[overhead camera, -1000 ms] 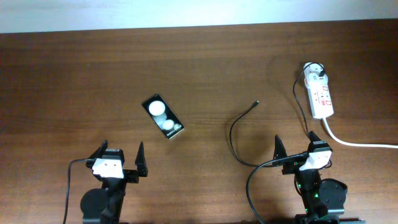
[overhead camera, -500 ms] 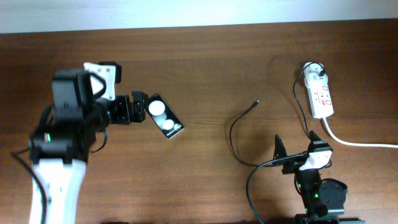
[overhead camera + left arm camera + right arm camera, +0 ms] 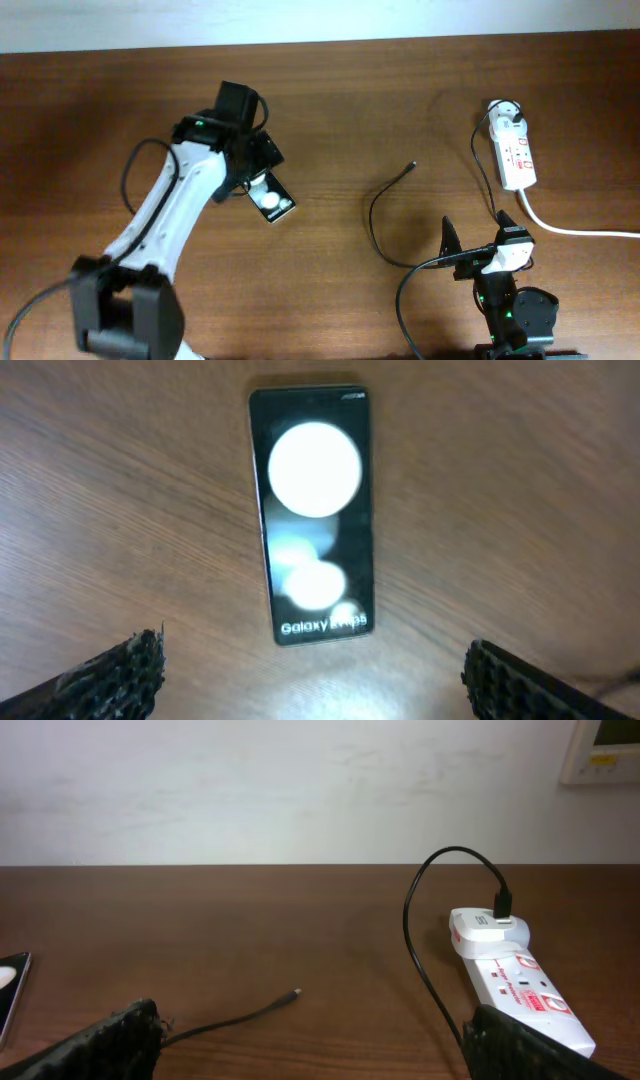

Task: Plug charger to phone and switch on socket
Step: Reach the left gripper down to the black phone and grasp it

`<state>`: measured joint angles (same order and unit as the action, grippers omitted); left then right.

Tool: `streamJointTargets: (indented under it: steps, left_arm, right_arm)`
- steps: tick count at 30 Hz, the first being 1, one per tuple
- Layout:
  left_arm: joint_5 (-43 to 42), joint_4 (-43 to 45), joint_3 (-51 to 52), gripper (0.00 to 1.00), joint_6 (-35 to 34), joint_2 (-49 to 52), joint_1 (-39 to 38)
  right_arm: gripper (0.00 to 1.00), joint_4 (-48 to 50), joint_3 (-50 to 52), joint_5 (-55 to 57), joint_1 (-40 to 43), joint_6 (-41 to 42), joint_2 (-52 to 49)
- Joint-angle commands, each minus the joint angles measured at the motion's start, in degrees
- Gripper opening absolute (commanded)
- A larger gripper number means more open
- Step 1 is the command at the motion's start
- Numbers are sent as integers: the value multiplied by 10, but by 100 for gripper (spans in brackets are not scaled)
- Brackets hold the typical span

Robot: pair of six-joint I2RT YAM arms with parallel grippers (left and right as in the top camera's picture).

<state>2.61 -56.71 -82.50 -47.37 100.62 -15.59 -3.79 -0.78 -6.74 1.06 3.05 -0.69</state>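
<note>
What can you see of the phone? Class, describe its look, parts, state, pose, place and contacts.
The phone is a slim, glossy black rectangular slab lying flat on the wooden table. Its face shows two white round spots, the larger at one end, and small white lettering, beginning Galaxy, at the other. The charger is not plugged into the phone. The open left gripper hovers over it, fingers wide either side of the lettered end, touching nothing. Overhead, it lies diagonally, partly hidden under the left arm.
</note>
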Motion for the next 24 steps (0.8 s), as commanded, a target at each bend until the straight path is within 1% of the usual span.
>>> streamJointTargets:
  steps: [1,4,10,13,17,21,22,24]
  left_arm:
    - [5,21,-8,99,-34,64,0]
    - [2,50,-8,99,-34,99,0]
    - [2,64,-8,99,-34,181,0]
    - [2,92,-8,99,-34,190,0]
    - [2,93,-8,99,-34,221,0]
    - [-10,93,-8,100,-33,226,0]
    - [-14,93,-8,96,-33,226,0]
    - [-14,91,-8,84,-33,226,0]
  right_arm:
    - [99,-1,4,3,-3,2,3]
    - [99,-1,4,3,-3,2,3]
    - [99,-1,4,3,-3,2,3]
    - [99,-1,4,3,-3,2,3]
    - [99,-1,4,3,-3,2,3]
    - [99,-1,4,3,-3,2,3]
    - [99,-1,4,3,-3,2,3]
    - [99,-1,4,3,-3,2,3]
